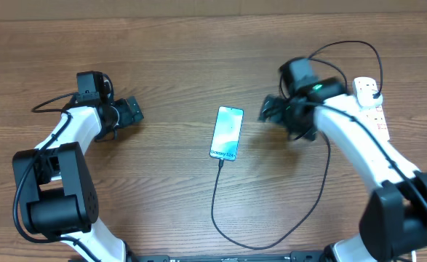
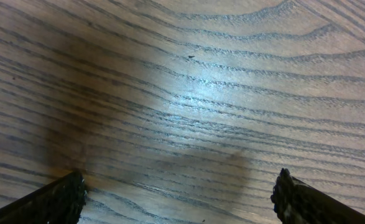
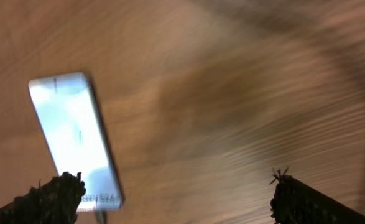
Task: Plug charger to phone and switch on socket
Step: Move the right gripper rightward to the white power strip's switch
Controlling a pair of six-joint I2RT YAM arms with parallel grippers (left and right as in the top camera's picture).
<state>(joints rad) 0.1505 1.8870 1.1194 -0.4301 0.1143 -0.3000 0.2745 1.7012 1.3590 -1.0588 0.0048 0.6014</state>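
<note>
Overhead — phone (image 1: 227, 133) screen lit, charger (image 1: 220, 195) attached.

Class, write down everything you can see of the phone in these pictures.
The phone is a slim rectangle with rounded corners. It lies flat and face up on the wooden table, near the middle and slightly tilted. Its screen is lit light blue, with a line of small text near the lower end. The black charger cable meets its lower short edge and seems plugged in. Neither gripper touches it; the right gripper is open beside it, apart.
</note>
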